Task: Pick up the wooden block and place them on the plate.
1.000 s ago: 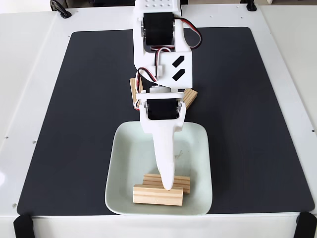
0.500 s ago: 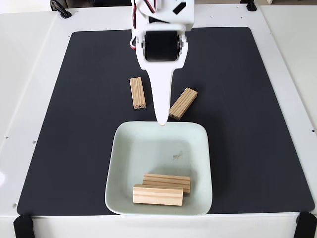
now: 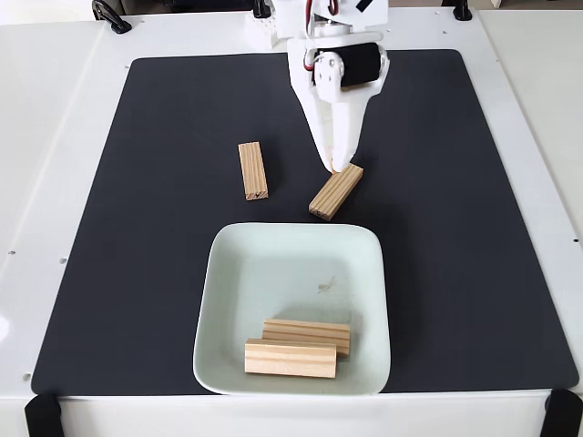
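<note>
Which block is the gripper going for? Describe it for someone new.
On the black mat, just above the mint-green plate, lie two wooden blocks. It is the right, diagonally tilted block, with the gripper at its upper end; the other block lies nearly vertical, further left.

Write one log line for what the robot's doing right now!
claw: over tilted wooden block | plate: two blocks | mat: two blocks left
</note>
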